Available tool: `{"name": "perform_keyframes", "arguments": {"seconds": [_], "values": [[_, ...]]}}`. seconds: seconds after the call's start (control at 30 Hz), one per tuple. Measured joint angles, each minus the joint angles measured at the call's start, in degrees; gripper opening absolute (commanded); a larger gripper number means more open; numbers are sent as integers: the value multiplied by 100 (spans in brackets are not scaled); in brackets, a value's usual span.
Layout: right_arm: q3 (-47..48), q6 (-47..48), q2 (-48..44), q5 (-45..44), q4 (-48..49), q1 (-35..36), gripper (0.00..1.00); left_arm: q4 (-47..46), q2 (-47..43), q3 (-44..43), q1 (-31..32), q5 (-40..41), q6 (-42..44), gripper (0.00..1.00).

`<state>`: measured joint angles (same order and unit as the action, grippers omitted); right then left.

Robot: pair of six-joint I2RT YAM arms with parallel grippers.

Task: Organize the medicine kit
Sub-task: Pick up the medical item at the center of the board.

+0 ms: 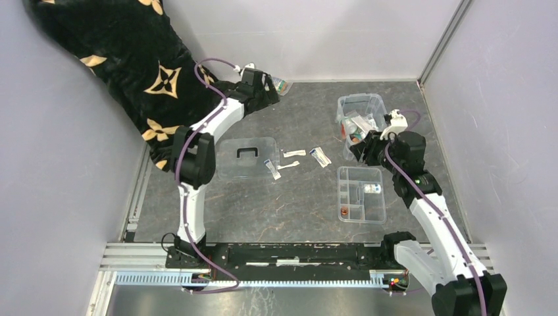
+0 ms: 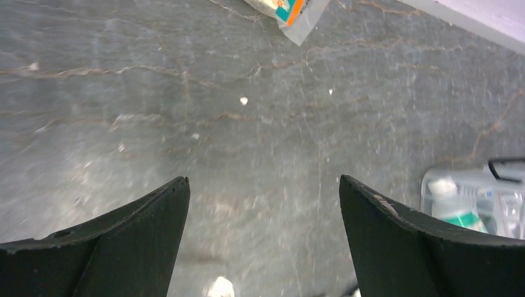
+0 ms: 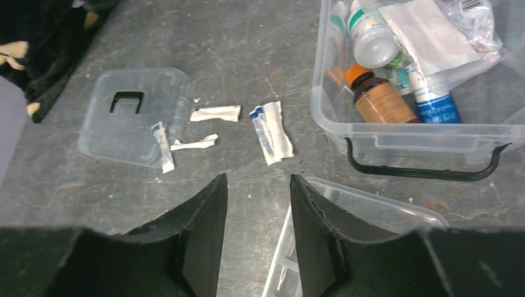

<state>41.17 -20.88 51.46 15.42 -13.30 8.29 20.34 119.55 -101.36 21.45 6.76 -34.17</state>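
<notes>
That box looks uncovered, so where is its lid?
In the top view the clear lid lies flat on the table, left of centre, beside the left arm, with small white packets just to its right.

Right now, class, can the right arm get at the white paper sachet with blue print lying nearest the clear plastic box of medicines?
Probably yes. The sachet lies flat on open table just ahead of the right fingers, which stand apart and empty; nothing lies between.

Open medicine kit (image 1: 364, 104), lid (image 1: 231, 166) apart
</notes>
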Motion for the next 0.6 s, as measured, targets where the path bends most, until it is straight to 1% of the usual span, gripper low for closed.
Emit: {"name": "perform_keyframes", "arguments": {"seconds": [0.13,0.3,0.43,0.6], "values": [[-295,-249,-389,116,111,0,49,-393,809,-411,-35,-9,-485,95],[-479,-354,-570,157,116,0,49,-898,1578,-750,-127,22,-1379,95],[-479,-354,-654,227,70,0,50,-1384,1965,-876,-258,42,-2173,95],[-479,-350,-761,273,22,0,50,-1718,2337,-1276,-391,114,-2835,92]]}}
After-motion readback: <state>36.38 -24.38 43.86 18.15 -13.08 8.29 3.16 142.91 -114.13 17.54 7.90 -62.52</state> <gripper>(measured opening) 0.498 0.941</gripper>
